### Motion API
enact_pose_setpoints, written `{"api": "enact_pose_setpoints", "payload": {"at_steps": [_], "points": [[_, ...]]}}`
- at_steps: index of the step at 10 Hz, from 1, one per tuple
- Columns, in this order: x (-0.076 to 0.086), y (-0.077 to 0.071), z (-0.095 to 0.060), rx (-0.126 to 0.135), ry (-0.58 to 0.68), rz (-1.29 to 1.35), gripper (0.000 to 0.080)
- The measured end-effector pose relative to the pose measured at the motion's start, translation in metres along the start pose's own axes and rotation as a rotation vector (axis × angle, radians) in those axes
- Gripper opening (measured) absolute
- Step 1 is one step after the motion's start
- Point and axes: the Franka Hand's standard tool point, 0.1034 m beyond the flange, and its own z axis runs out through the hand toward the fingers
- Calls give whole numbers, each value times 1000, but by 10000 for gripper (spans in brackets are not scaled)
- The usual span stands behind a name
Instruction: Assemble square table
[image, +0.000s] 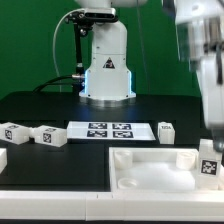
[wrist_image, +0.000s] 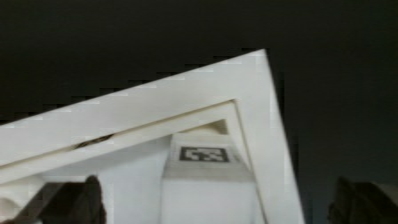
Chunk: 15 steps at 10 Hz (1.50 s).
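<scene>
One leg placed, more waiting.
Nearest to us, the square top (image: 135, 162) has one leg (wrist_image: 205, 160) upright at its corner; the gripper (wrist_image: 217, 208) stands with fingers wide on either side, holding nothing. Farther back, at least three loose legs (image: 48, 135) near the marker board (image: 110, 130) are not yet mounted.

White Panda arm (image: 107, 62) upright on its far base, arched up beyond the frame, wrist (image: 203, 60) hanging blurred at the exterior view's right, gripper (wrist_image: 214, 204) pointing down, dark fingers (wrist_image: 68, 202) spread wide apart
</scene>
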Motion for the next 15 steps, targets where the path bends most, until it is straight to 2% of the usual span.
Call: {"api": "enact_pose_setpoints", "payload": {"at_steps": [8,9,10,11,12,15], "points": [[0,1,1,0,-4,-42,648],[-1,5,-2,7,-5,-82,648],[0,16,-4,8,-4,-160,648],[-1,33,-5,-3,2,-212,648],[-6,39,-6,-17,3,-269,648],[-4,37,-5,-16,3,-497,648]]}}
